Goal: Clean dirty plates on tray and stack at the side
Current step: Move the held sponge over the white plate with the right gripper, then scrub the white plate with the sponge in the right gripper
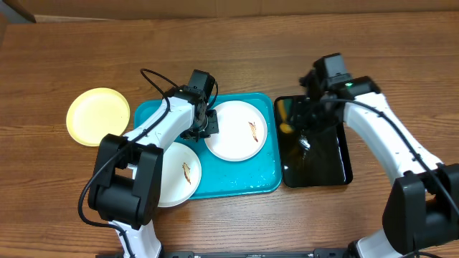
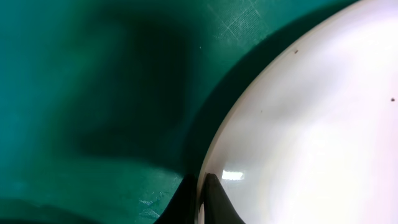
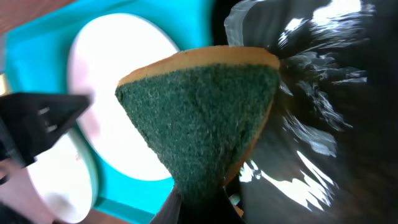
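Pinching the rim of a smeared white plate (image 1: 237, 130) on the tray (image 1: 247, 183) with my left jaws, I clamp the sponge (image 3: 199, 118) in my right jaws. The yellow plate (image 1: 98, 116) looks clean, set toward the worktop's left edge; the other white plate (image 1: 179, 175) also awaits wiping.

I work over a wooden table (image 1: 401, 57) with a mid-brown top. Its grain runs left to right across the overhead view. A paler tan strip (image 1: 215, 6) lies along the far edge; I cannot tell what it is. The far left corner (image 1: 14, 8) is dark. Light falls evenly from above, and shadows on the wood are soft and short.
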Robot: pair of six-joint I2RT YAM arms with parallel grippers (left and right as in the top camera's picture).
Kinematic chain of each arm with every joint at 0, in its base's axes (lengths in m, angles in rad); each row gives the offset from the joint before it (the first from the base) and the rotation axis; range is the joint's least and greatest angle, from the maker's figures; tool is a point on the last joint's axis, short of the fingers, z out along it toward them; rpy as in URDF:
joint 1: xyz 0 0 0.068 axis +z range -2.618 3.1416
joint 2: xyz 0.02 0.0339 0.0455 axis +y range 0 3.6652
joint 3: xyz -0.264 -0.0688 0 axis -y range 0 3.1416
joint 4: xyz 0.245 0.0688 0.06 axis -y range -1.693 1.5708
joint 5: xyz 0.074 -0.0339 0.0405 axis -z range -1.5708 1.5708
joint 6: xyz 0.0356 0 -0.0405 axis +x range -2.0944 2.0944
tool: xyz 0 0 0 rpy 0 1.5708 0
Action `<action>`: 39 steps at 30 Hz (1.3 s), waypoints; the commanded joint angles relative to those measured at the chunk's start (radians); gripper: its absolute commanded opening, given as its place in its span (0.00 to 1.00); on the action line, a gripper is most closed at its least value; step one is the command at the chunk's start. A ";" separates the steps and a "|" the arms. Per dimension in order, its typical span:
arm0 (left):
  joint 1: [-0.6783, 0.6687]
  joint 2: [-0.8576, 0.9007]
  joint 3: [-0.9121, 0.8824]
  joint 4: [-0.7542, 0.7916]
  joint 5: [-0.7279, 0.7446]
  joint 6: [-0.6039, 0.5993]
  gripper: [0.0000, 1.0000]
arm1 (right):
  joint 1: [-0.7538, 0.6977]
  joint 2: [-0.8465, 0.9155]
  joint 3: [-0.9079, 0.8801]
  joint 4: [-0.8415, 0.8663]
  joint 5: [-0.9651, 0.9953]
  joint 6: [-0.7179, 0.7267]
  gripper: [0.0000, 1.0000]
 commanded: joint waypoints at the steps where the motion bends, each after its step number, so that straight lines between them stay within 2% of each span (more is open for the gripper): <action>1: -0.003 0.021 -0.031 -0.002 -0.032 -0.049 0.04 | 0.088 -0.014 -0.013 0.069 -0.055 -0.012 0.04; 10: -0.003 0.021 -0.041 0.001 -0.041 -0.044 0.04 | 0.294 -0.014 -0.018 0.215 0.373 0.003 0.04; 17: -0.003 0.021 -0.042 0.001 -0.049 -0.044 0.04 | 0.336 0.037 -0.031 0.282 0.456 -0.010 0.04; 22: -0.003 0.021 -0.042 -0.001 -0.050 -0.037 0.04 | 0.336 0.118 -0.031 0.337 0.459 -0.100 0.04; 26: -0.003 0.021 -0.042 -0.001 -0.053 -0.037 0.04 | 0.336 0.148 -0.031 0.365 0.462 -0.107 0.04; 29: -0.003 0.021 -0.042 -0.002 -0.053 -0.037 0.04 | 0.336 0.149 -0.031 0.362 0.462 -0.107 0.13; 31: -0.003 0.021 -0.042 -0.002 -0.053 -0.037 0.04 | 0.336 0.149 -0.031 0.362 0.462 -0.107 0.29; 33: -0.003 0.021 -0.042 -0.002 -0.053 -0.037 0.05 | 0.336 0.149 -0.031 0.354 0.462 -0.107 0.36; 34: -0.003 0.021 -0.042 -0.002 -0.053 -0.037 0.05 | 0.336 0.149 -0.031 0.345 0.462 -0.107 0.44; 39: -0.003 0.021 -0.042 -0.002 -0.052 -0.038 0.05 | 0.336 0.149 -0.031 0.341 0.462 -0.107 0.54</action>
